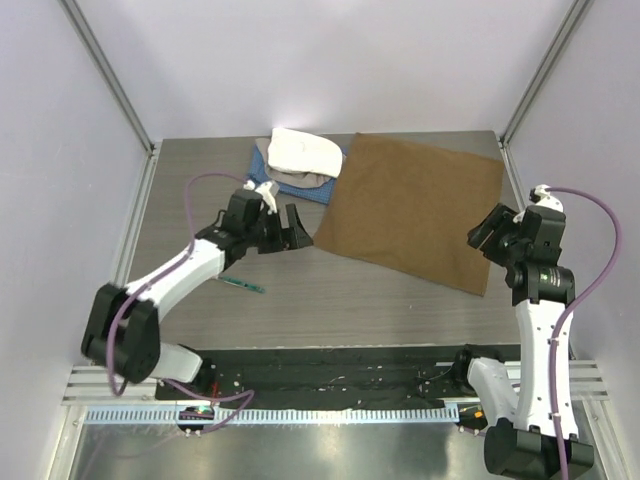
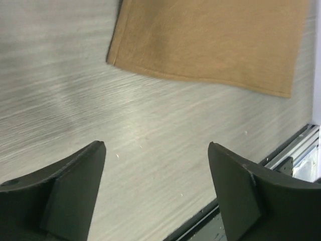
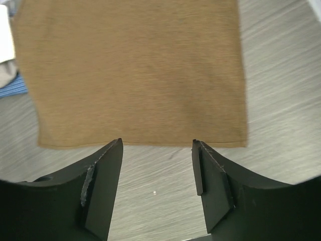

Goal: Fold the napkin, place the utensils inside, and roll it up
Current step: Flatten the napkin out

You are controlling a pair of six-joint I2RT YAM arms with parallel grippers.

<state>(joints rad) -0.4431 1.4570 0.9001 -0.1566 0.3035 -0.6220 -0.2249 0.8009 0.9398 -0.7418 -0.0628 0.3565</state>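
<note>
1. Your left jaws are spread wide with nothing between them. The left wrist view shows only bare counter [image 2: 150, 150] in the gap. The napkin [image 2: 210, 40] lies beyond the tips, not touching them, with two corners and the hemmed edge between them in sight.
2. Your right jaws are also spread and hold nothing. In the right wrist view the napkin's nearest edge runs straight across the gap, just past both tips. How high the jaws hang above the counter cannot be told from that view.
3. The top view shows the whole napkin [image 1: 415, 210]. It is tan-brown, flat and unfolded, turned slightly askew on the far right part of the counter. The left jaws sit just beside its near-left corner, and the right jaws sit at its right edge.
4. Only the top view shows the spoon [image 1: 243, 285]. Its thin dark-green handle lies on the counter beside the left arm [image 1: 180, 270], on the near side and well apart from the napkin. The bowl is not visible there.
5. The top view also shows a white cloth [image 1: 305, 152] resting on a blue cloth [image 1: 290, 185], at the far edge just beside the napkin's far-left corner. The right wrist view catches only slivers of both at its left border, and the left wrist view shows neither.
</note>
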